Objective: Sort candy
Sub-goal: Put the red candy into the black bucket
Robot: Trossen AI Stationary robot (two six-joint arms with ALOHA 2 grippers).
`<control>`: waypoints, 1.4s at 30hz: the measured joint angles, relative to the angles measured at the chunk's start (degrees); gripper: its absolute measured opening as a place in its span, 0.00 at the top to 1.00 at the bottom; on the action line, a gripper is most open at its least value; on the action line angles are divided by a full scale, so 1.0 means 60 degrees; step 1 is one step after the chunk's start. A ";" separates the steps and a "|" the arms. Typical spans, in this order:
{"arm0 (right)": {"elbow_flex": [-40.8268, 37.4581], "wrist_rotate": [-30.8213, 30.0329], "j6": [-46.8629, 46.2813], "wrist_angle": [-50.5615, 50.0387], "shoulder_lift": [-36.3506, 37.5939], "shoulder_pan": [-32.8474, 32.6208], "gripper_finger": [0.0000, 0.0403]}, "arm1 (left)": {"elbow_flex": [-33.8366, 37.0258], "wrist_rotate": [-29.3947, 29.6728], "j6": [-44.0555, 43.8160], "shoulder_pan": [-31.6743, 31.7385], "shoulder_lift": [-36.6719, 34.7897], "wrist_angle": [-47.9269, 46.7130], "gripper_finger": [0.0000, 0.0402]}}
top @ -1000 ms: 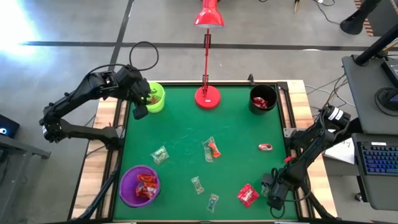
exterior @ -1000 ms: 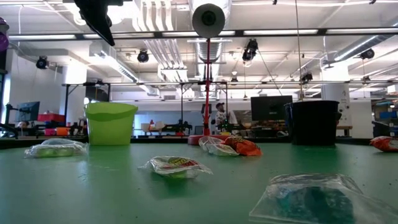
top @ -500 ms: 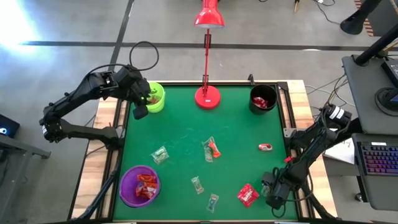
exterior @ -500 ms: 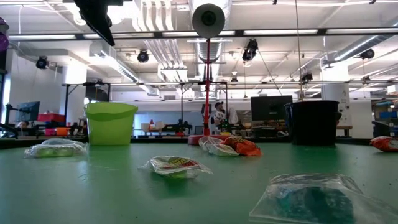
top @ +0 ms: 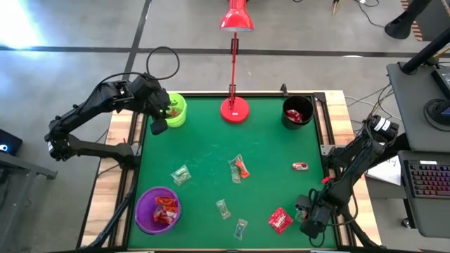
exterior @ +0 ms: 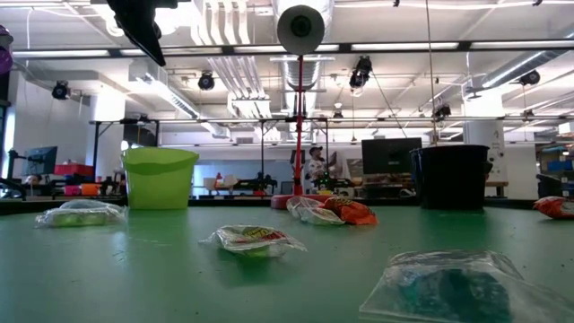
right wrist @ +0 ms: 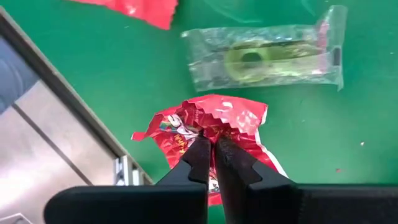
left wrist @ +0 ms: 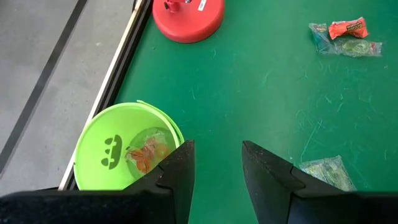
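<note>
My right gripper (right wrist: 211,144) is at the table's near right corner (top: 308,223), shut on a red candy (right wrist: 205,127). Beside it lie a clear greenish candy (right wrist: 267,59) and another red candy (top: 280,220). More candy is scattered over the green table: (top: 181,175), (top: 238,167), (top: 300,166), (top: 223,208). My left gripper (left wrist: 217,146) hangs open and empty at the far left (top: 158,125), just beside the lime-green cup (left wrist: 124,149), which holds some candy. My right gripper pinches the red candy's crinkled wrapper (right wrist: 214,132) between its two fingertips, near the middle of the wrapper's upper edge. The fingers come from above, slanting down. The wrapper spreads out below and around the fingertips, over the green table.
A purple cup (top: 157,209) with red candy stands near left, a black cup (top: 297,111) with red candy far right. The red lamp's base (top: 234,109) sits at the far middle. A metal rail (right wrist: 68,124) edges the table beside my right gripper.
My right arm has lifted a little at the near right corner.
</note>
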State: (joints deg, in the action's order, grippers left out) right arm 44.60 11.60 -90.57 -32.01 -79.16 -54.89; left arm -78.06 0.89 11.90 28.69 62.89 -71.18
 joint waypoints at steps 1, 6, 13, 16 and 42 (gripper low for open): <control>0.0099 0.0002 0.0025 -0.0114 0.0028 0.0000 0.98 | 0.0000 0.0000 0.0000 0.0000 0.0000 -0.0004 0.71; 0.0643 0.0029 0.0202 -0.1015 0.0052 0.0002 0.98 | 0.0000 0.0002 0.0004 0.0000 0.0000 0.0000 0.71; 0.1392 -0.0623 0.0089 -0.2133 0.0093 0.0036 0.98 | 0.0000 0.0000 0.0000 0.0000 0.0000 0.0000 0.71; 0.1737 -0.1016 0.0022 -0.2757 0.0099 0.0168 0.98 | 0.0000 0.0000 0.0000 0.0000 0.0000 -0.0003 0.71; 0.2291 -0.2213 0.3286 -0.4140 0.1590 0.3696 0.98 | 0.0000 0.0000 0.0039 0.0000 0.0000 -0.0008 0.71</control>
State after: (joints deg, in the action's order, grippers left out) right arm 58.35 -1.68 -70.86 -56.85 -69.62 -32.72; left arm -78.06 0.89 12.14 28.69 62.89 -71.22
